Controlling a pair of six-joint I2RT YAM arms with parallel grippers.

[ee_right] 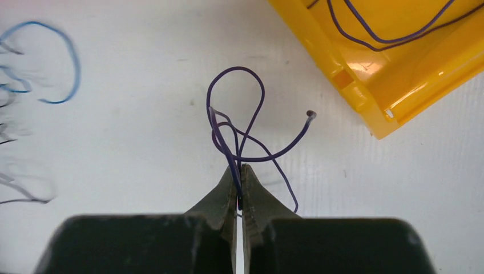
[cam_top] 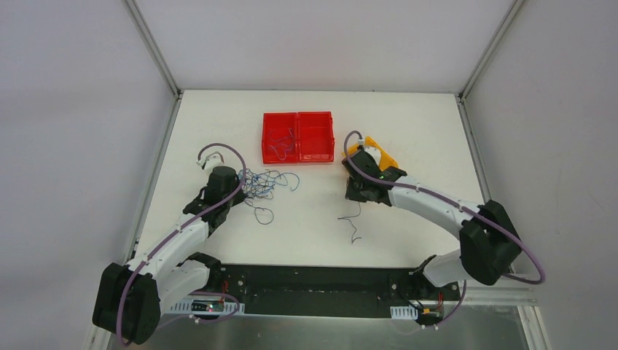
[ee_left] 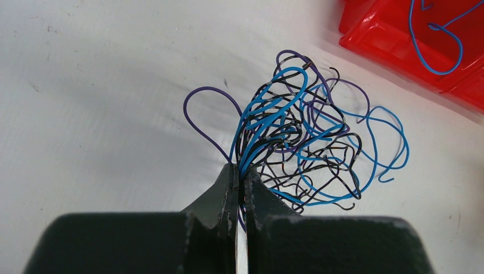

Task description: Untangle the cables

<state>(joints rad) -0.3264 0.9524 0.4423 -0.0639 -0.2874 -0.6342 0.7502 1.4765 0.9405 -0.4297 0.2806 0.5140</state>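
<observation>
The tangle of cables, blue, purple and black wires knotted together, lies on the white table off the red bin's left near corner. One purple wire is apart from it, looped and curled, off the red bin's right near corner.

The step in hand looks like sorting out a freed strand. The right gripper has its jaws pressed together on the purple wire's lower part. The yellow bin, just beside the red bin's right end, already holds purple wires. The next move likely calls for lifting this wire over the yellow wall and opening the jaws above it, with the springy loops kept clear of the rim.

The left gripper is clamped on the tangle's left edge, with blue and purple strands pinched between its jaws, and seems to anchor the bundle.

A blue wire lies in the red bin's left compartment. The tail of the right gripper's wire is well nearer the arms than the red bin.
</observation>
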